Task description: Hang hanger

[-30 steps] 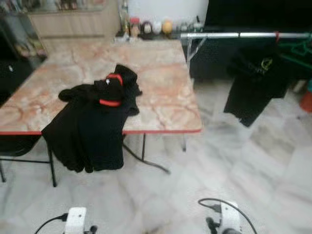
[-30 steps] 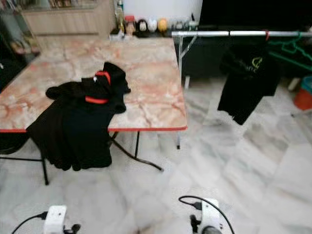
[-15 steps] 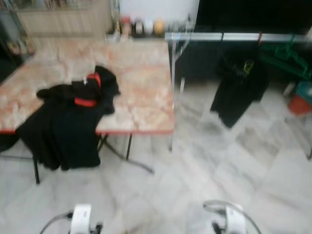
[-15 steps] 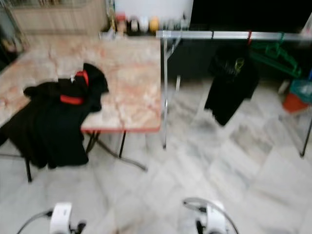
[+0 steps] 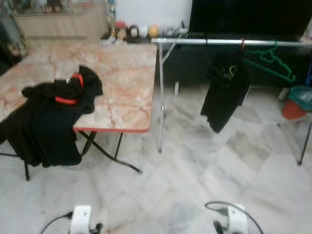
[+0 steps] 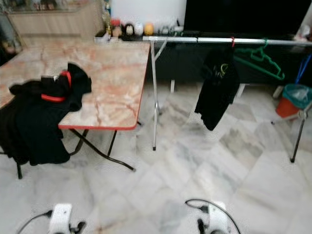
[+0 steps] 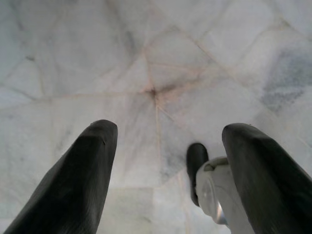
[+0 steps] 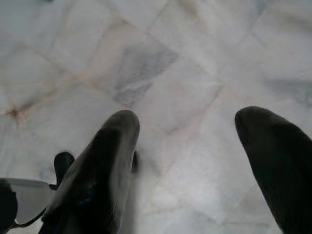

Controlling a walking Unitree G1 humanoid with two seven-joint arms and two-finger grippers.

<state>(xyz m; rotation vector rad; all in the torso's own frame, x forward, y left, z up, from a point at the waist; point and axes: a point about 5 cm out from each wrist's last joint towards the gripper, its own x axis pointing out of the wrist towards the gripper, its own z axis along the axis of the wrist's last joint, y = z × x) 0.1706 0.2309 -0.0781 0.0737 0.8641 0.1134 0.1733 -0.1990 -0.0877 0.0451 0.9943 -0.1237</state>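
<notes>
While both arms hang low at the robot's sides, the left pincer [image 7: 165, 170] and the right pincer [image 8: 195, 165] point down at the marble floor [image 5: 204, 165], each with its two black fingers spread apart and nothing between them. Neither is at work, which suits a robot on its feet between stations.

On the worktop [image 5: 122, 83] lies a black garment [image 5: 46, 122], its lower part draped over the near edge. Its collar has red trim and no hanger in it, so the garment is judged still to need one.

Just beside the worktop's right end stands a metal clothes rail [image 5: 219, 42]. From it hang a black shirt [image 5: 222, 87] on a red hook and, near it, a bare green hanger [image 5: 270, 61]. Free rail shows between the shirt and the rail's upright, a fitting place for a hanger's hook.

Judged stage: early; the garment is not yet grasped.
</notes>
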